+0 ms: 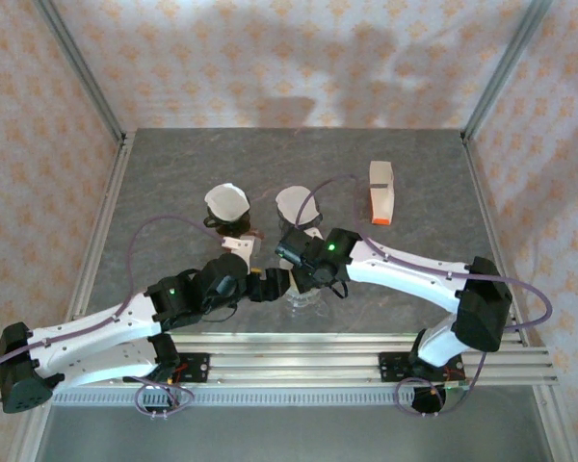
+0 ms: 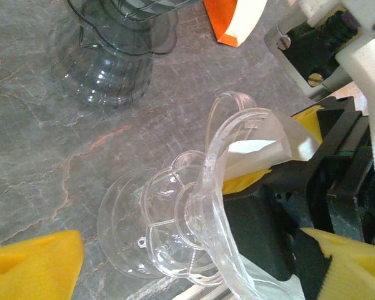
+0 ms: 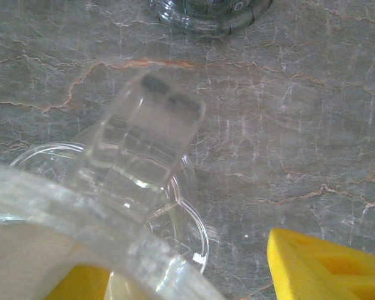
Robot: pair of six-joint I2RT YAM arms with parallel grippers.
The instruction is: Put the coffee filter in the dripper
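At the near middle of the grey stone-patterned table (image 1: 173,164), both arms meet over a clear plastic dripper (image 2: 153,231). The dripper stands upright on its round base, with its rim facing up. The white paper coffee filter (image 2: 259,150) sits partly inside the cone, one folded edge poking above the rim. The right gripper's yellow pads stand apart: one lies inside the cone against the paper, the other outside the wall, with bare table showing between them. The left gripper (image 2: 190,262) is spread wide, a pad on either side of the dripper's base, not touching it as far as can be seen. The likely trouble is that the paper clings to the inner pad and rides back out when the right arm pulls away. That pad could also lever the light, upright dripper onto its side, since nothing clamps it. The filter may also settle creased rather than flat to the wall. Farther back stand a spare dripper with a filter (image 1: 228,204), a second spare dripper (image 1: 299,204) and an orange-and-white carton (image 1: 381,192). No brand, label or lettering can be read anywhere.
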